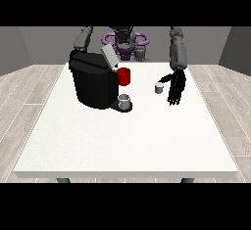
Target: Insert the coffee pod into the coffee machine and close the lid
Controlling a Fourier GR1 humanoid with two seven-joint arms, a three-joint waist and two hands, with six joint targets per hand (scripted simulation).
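- Pod: the coffee pod stands upright on the table, well right of the coffee machine, long axis vertical.
- Nearest hand: the hand at the view's right, just beside the pod, fingers straight, holding nothing.
- Lid: raised above the machine.
- Other hand: hidden behind the machine.

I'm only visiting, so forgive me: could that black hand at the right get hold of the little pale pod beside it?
Probably yes. The hand at the view's right hangs just beside the coffee pod, with only bare white table around the pod and nothing between them.
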